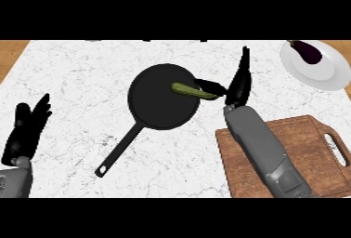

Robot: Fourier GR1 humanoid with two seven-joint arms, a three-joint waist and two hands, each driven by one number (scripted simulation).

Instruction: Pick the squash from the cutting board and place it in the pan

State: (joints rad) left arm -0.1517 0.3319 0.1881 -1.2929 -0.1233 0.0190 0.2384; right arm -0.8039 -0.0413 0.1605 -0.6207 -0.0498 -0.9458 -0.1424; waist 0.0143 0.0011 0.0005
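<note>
A green squash [192, 90] lies at the right rim of the black pan [159, 97], which sits mid-counter with its handle [120, 153] running toward the lower left. My right hand [238, 86] is just right of the pan, fingers straight and pointing away from me, thumb [210, 85] reaching left and touching the squash's end. The hand is open. The wooden cutting board [302, 158] lies at the lower right, partly under my right forearm, with nothing on it. My left hand [27, 130] rests open at the left edge, fingers up.
A white plate [322, 74] carrying a dark purple eggplant [307, 51] stands at the far right corner. White marble counter [75, 74] spreads left of the pan; its wooden borders show at both far corners.
</note>
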